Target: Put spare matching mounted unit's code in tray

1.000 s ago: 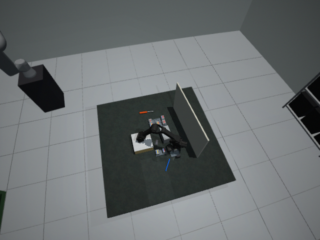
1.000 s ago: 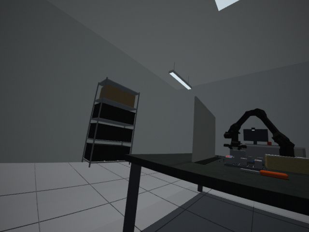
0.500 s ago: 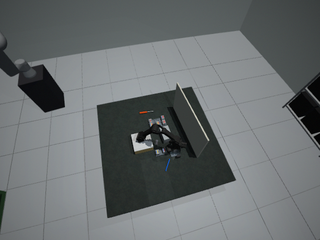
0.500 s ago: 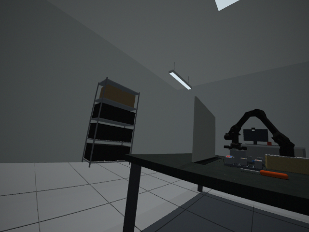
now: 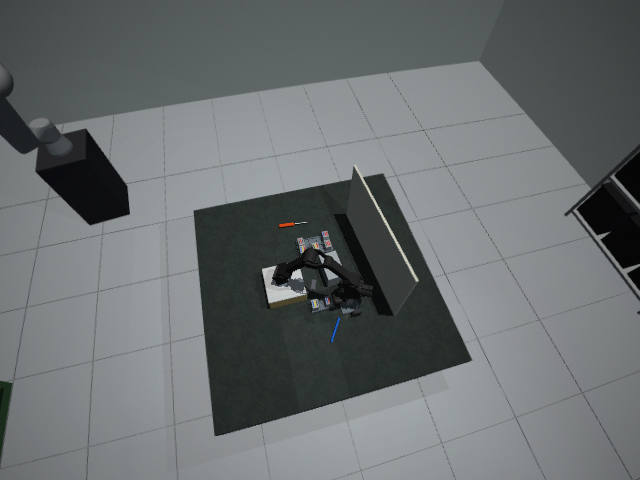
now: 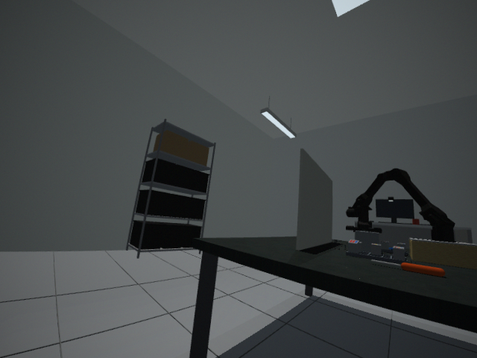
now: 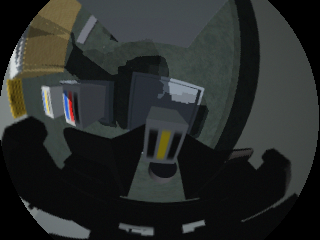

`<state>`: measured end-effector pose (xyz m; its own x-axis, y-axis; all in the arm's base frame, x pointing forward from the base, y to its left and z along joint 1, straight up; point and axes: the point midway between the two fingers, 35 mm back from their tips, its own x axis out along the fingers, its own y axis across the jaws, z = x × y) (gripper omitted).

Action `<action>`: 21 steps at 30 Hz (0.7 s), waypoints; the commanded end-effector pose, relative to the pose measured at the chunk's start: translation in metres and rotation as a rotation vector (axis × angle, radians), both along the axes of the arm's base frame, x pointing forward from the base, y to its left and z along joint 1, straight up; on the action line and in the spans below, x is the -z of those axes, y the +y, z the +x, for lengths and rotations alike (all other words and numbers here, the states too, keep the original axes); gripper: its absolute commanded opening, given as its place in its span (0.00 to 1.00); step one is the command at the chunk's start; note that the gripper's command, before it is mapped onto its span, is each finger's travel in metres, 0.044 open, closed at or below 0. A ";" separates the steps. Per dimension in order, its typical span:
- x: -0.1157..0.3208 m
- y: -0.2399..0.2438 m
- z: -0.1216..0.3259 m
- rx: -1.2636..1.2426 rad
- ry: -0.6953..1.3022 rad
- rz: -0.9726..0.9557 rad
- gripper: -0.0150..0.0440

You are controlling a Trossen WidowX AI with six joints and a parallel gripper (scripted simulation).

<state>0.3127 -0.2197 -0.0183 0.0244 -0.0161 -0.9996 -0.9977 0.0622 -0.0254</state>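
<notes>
Top view, read left to right.

- White-topped block (image 5: 279, 297) with a tan side wall. The arm (image 5: 330, 266) rises from its far edge, so I take it for the arm's stand, not the tray.
- Pale grey box (image 5: 334, 256), mostly hidden under the arm, lying between two rows of spares (image 5: 312, 241). I judge this to be the tray but cannot confirm it. Its rim is not resolved.
- End effector (image 5: 354, 308), low over the tabletop, at the end of the nearer row and close to the foot of the upright panel (image 5: 379, 242).

Wrist view:

- The end effector (image 7: 163, 163) is pinching one spare (image 7: 163, 142), a small grey body with a yellow and black stripe on the face turned to the camera.
- The fingers are closed on its two flanks. The grip looks about to be eased rather than firm.
- The spare's long axis runs along the fingers, pointing away from the wrist.
- Other striped spares stand to its left and are not touching it.

Relation that matters: if the pale box is the tray, it lies from the end effector back toward the arm's stand and away from the panel. The held spare hangs near its panel-side end. Whether the spare is over the box or just outside it I cannot tell, because the arm covers the boundary.

Judgement: the spare is carried but not yet set down, so placement needs checking before the fingers part.
</notes>
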 end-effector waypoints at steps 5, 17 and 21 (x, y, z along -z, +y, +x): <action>-0.001 0.000 0.000 0.000 -0.001 -0.001 0.79; -0.094 0.000 -0.001 -0.004 0.000 -0.003 1.00; -0.108 0.002 -0.003 -0.005 0.000 -0.003 1.00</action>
